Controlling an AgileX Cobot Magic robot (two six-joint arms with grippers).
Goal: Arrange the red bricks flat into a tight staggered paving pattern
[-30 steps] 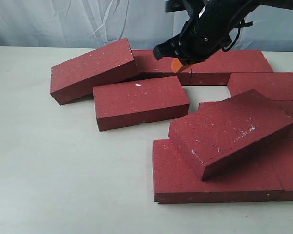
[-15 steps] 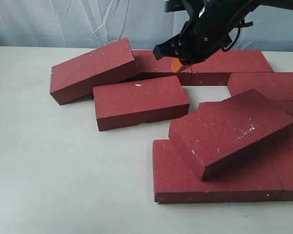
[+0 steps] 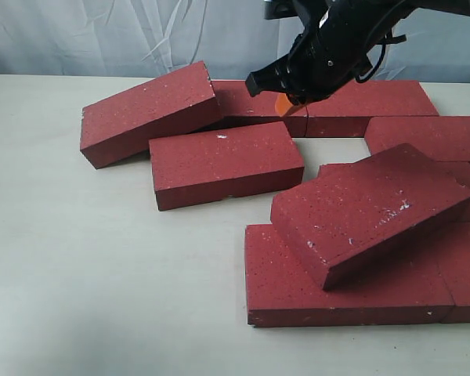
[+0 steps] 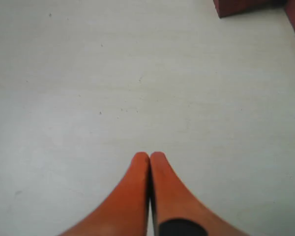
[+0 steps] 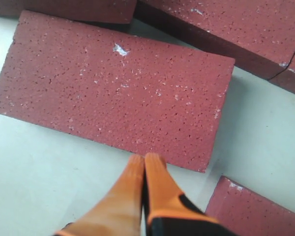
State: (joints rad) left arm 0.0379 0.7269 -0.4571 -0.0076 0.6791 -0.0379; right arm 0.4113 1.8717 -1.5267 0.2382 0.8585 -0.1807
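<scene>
The right gripper [image 5: 144,158], fingertips pressed together, is seen at the edge of a flat red brick [image 5: 113,88]. The left gripper [image 4: 150,156], likewise closed, is shown only by its wrist camera, over table [image 4: 113,73]. A tilted brick [image 3: 368,211] resting on others is shown only in the exterior view.

The bricks [image 3: 454,135] at the tabletop's [image 3: 102,274] right edge are cut off by the frame. A back-row brick [image 3: 235,111] is partly hidden by the right gripper [image 3: 286,103]; flat bricks [image 3: 298,291] are partly covered by a tilted brick [image 3: 368,210].
</scene>
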